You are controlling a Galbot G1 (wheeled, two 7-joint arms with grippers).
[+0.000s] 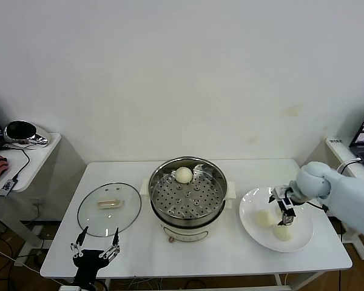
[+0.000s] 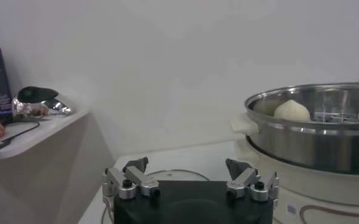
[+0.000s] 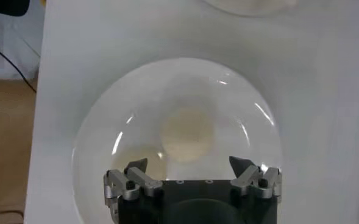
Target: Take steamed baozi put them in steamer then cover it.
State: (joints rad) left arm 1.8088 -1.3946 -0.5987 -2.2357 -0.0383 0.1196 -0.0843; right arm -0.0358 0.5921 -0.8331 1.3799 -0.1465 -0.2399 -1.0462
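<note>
Right gripper (image 1: 286, 206): jaws spread wide, holding nothing, poised above the white plate (image 1: 250, 223)
Plate: two steamed baozi, one (image 1: 264, 218) just under the fingers, another (image 1: 283, 232) beside it
Steamer (image 1: 187, 195): mid-table, uncovered, one bun (image 1: 183, 174) on the perforated tray
Cover (image 1: 109, 208): flat on the table, left of the steamer
Left gripper (image 1: 96, 250): fully open, empty, at the table's near edge by the cover

Right tool (image 3: 192, 168), black body with 2 grey metal fingers (image 3: 130, 176) spread wide, hangs above a round white glossy plate (image 3: 106, 134). 1 round cream bun (image 3: 187, 134) lies on the plate between the fingertips, untouched; a 2nd bun (image 3: 139, 159) lies beside the left finger. Plate rests on white surface (image 3: 325, 91).
</note>
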